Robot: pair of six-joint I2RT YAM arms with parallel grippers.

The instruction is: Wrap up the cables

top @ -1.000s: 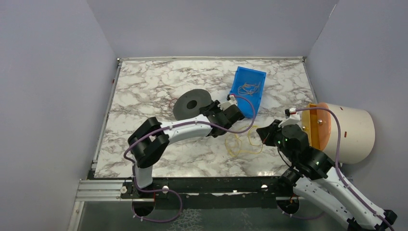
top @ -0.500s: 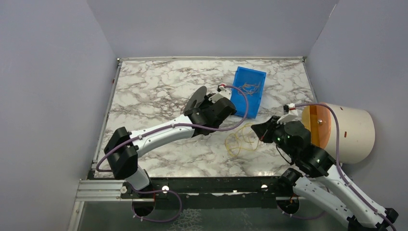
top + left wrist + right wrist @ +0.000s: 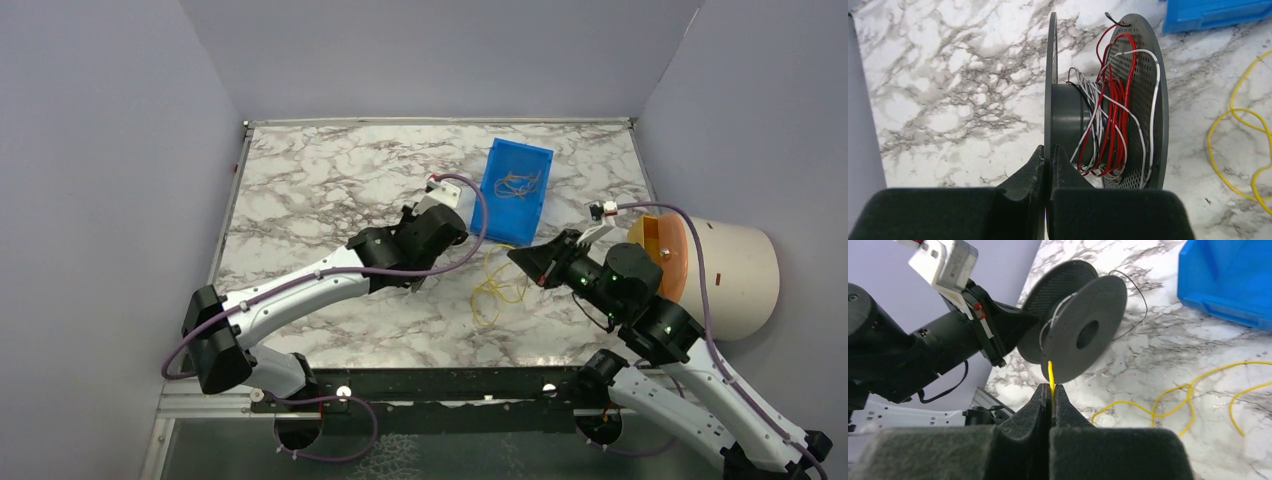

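Note:
A dark grey spool (image 3: 1068, 117) wound with red, white and black wires stands on edge. My left gripper (image 3: 1050, 152) is shut on its left flange; in the top view the left gripper (image 3: 415, 272) hides most of the spool. The right wrist view shows the spool (image 3: 1083, 335) at a slant, just beyond my right gripper (image 3: 1051, 390). The right gripper is shut on the end of a yellow cable (image 3: 1050, 371), close to the spool's rim. The rest of the yellow cable (image 3: 495, 290) lies in loose loops on the marble table, between the two grippers. The right gripper (image 3: 522, 262) points left.
A blue bin (image 3: 515, 190) holding thin wires stands behind the grippers at the back. A cream cylinder with an orange lid (image 3: 730, 275) lies at the table's right edge, beside the right arm. Grey walls close off three sides.
My left gripper has tipped the spool from flat to on edge and moved up. My right gripper has moved left toward the spool with the yellow cable end.

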